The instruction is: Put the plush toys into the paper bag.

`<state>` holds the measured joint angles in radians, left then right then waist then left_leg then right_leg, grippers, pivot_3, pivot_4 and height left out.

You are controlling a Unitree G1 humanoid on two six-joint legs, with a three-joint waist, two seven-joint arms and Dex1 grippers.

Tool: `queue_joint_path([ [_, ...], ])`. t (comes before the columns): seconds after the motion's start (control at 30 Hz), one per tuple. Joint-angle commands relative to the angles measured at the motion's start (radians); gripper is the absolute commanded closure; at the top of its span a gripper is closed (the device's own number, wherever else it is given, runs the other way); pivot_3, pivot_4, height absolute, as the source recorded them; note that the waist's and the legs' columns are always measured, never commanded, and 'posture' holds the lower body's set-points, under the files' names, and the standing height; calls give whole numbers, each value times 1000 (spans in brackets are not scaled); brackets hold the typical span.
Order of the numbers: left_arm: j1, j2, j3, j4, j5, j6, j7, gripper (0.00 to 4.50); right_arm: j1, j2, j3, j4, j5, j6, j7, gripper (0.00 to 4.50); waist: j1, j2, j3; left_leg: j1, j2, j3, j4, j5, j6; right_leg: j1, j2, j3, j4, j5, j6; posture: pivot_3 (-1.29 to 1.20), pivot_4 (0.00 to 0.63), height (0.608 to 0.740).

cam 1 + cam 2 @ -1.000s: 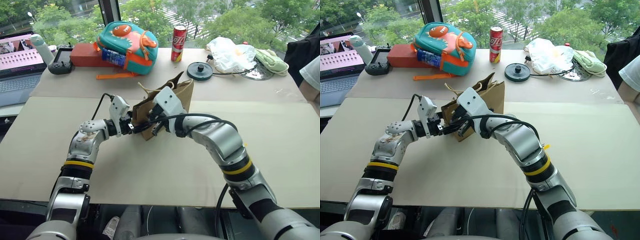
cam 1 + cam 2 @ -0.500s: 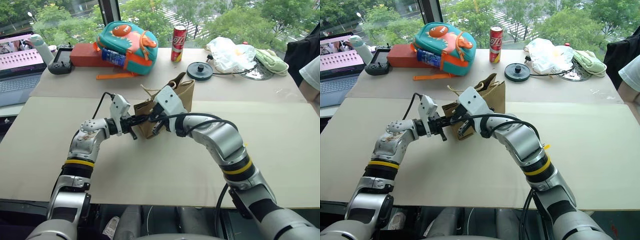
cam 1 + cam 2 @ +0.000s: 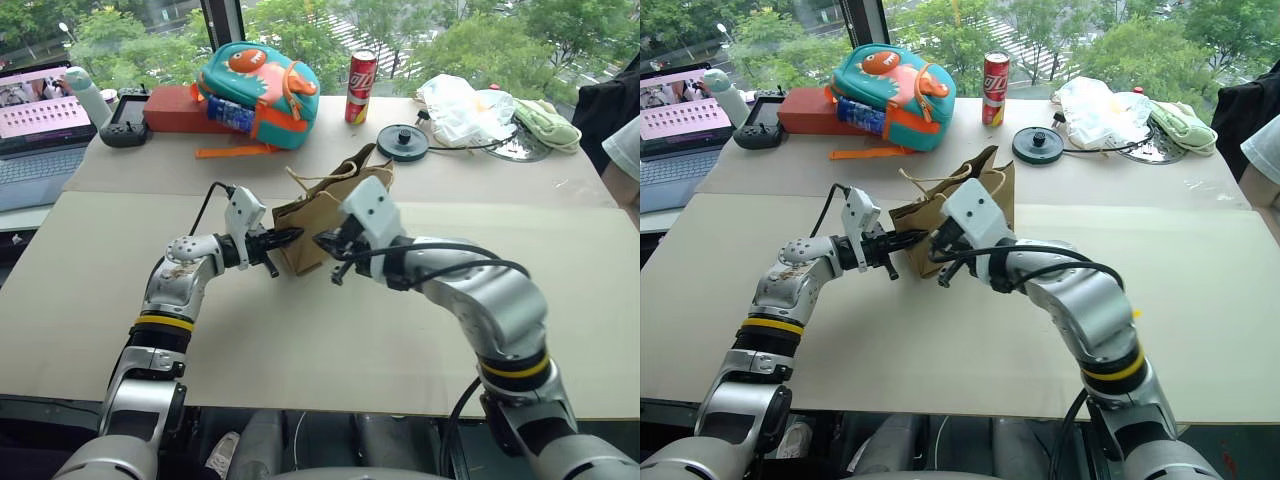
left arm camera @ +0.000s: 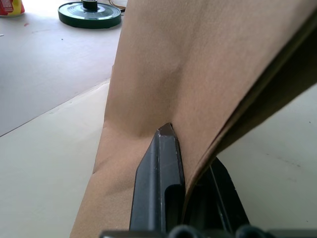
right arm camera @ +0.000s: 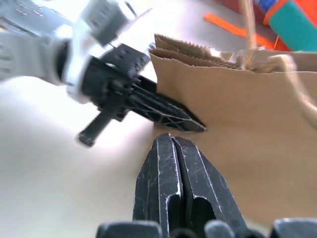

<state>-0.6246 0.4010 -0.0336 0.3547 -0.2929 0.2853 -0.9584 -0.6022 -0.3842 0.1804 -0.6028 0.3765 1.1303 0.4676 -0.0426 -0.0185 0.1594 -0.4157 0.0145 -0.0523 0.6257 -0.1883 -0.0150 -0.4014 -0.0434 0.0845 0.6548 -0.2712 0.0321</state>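
On the beige tabletop, near its middle, the paper bag stands crumpled and leaning, its cord handles up at the top edge. The left hand is clenched on the near side wall of the bag: in the left wrist view one black finger lies against the outside of the brown paper while the other sits behind the fold, so the paper is pinched between them. The right hand hangs just beside the bag, a little nearer the robot, with its fingers pressed together on nothing; in its own wrist view the tips stand close to the paper, though whether they touch it cannot be told.

Neither plush toy can be made out anywhere on the tabletop, and the inside of the bag is hidden, so whether both are already in cannot be told. Judging from this, the loading may well be finished, with only the release of the bag left; if a toy remains out of sight, that placing is still to do.

Well behind the bag sit a teal backpack, a red can and a white plastic bag.
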Motion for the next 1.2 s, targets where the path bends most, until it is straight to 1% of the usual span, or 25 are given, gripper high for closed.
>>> queue_joint_path([
  [0.03, -31, 5, 64, -47, -64, 12, -4, 4451, 80, -48, -221, -142, 157, -18, 101, 4500, 0, 0, 0, 0, 0, 0, 0, 0, 0, 0, 0, 0, -2, 0, 0, 0, 150, 739],
  [0.13, -38, 28, 101, -98, -121, 68, -24, 4451, 145, -139, -374, -149, 235, -32, 179, 4500, 0, 0, 0, 0, 0, 0, 0, 0, 0, 0, 0, 0, -3, 0, 0, 0, 150, 739],
  [0.2, -30, 55, 118, -155, -163, 106, -55, 4451, 163, -187, -460, -119, 268, -42, 195, 4500, -3, 0, 0, 1, 0, 0, 0, 0, 0, 3, 0, 0, -6, 0, 0, 0, 150, 739],
  [0.3, 20, 135, 124, -292, -222, 163, -134, 4451, 176, -253, -572, -60, 302, -53, 216, 4500, -4, 0, 0, 2, 1, 0, -1, 0, 0, 5, 0, 0, -7, 0, 0, 0, 150, 739],
  [0.4, 82, 248, 122, -389, -272, 216, -246, 4451, 213, -316, -614, -50, 325, -72, 252, 4500, -5, 0, 0, 6, 1, 1, -2, 0, 0, 8, 0, 0, -7, 0, 0, 0, 150, 739],
  [0.5, 138, 387, 102, -422, -280, 204, -410, 4451, 266, -376, -642, -34, 336, -101, 292, 4500, -6, 0, 0, 8, 1, 2, -3, -1, 1, 9, 0, 0, -8, -1, 0, 0, 150, 739],
  [0.6, 152, 455, 82, -417, -279, 187, -504, 4451, 305, -424, -655, -21, 344, -131, 325, 4500, 0, 0, 1, 9, 1, 2, -2, 0, 1, 10, 0, 0, -8, -2, 0, 0, 150, 739],
  [0.7, 156, 477, 60, -410, -258, 147, -563, 4451, 315, -441, -662, -11, 359, -151, 336, 4500, 6, 0, 1, 9, 1, 3, -1, 0, 1, 13, 0, 0, -9, -6, 7, 0, 150, 739],
  [0.8, 154, 475, 30, -389, -232, 92, -607, 4451, 322, -444, -662, -29, 412, -159, 354, 4500, 4, 0, 1, 9, 1, 3, -1, 0, 1, 13, 0, 0, -10, -6, 7, 0, 150, 739],
  [0.93, 172, 464, -2, -381, -209, 32, -644, 4451, 334, -460, -663, -74, 503, -161, 388, 4500, 3, 0, 1, 8, 2, 3, -2, -1, 1, 12, 0, 0, -10, -4, 4, 0, 150, 739],
  [1.07, 199, 443, -21, -350, -173, -43, -641, 4451, 333, -508, -685, -84, 615, -147, 429, 4500, 1, 0, 1, 8, 2, 3, -2, -1, 1, 12, 0, 1, -10, -4, 3, 0, 150, 739],
  [1.2, 215, 412, -21, -328, -151, -93, -610, 4451, 333, -552, -677, -67, 651, -159, 434, 4500, 3, 0, 1, 9, 2, 3, -1, -1, 1, 13, 0, 1, -10, -6, 6, 0, 150, 739],
])
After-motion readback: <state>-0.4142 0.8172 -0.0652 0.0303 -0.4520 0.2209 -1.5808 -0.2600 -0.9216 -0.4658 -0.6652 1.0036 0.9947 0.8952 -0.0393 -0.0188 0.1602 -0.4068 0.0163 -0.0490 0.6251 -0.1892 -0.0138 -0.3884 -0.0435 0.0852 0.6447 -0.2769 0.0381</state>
